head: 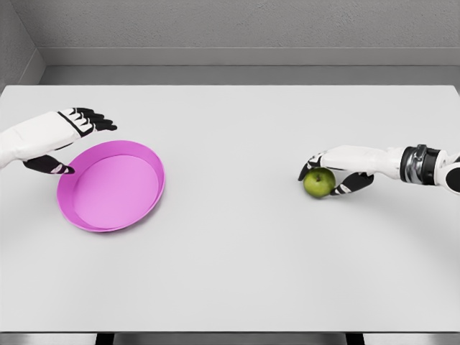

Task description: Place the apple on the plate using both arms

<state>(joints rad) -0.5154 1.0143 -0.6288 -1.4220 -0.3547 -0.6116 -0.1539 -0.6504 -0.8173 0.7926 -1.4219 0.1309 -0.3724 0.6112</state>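
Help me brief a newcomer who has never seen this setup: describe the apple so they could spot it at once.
Start at the white table and look to its right half, where the right hand reaches in from the edge. The apple sits on the tabletop between that hand's fingers. It is the only small, round, green thing, far from the big pink plate on the left.

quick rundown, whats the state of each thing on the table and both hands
small green apple: on the white table, not on the plate, right hand around it
round pink plate: empty, lying flat on the table
left hand: at the plate's left rim, fingers open
right hand: closed on the apple
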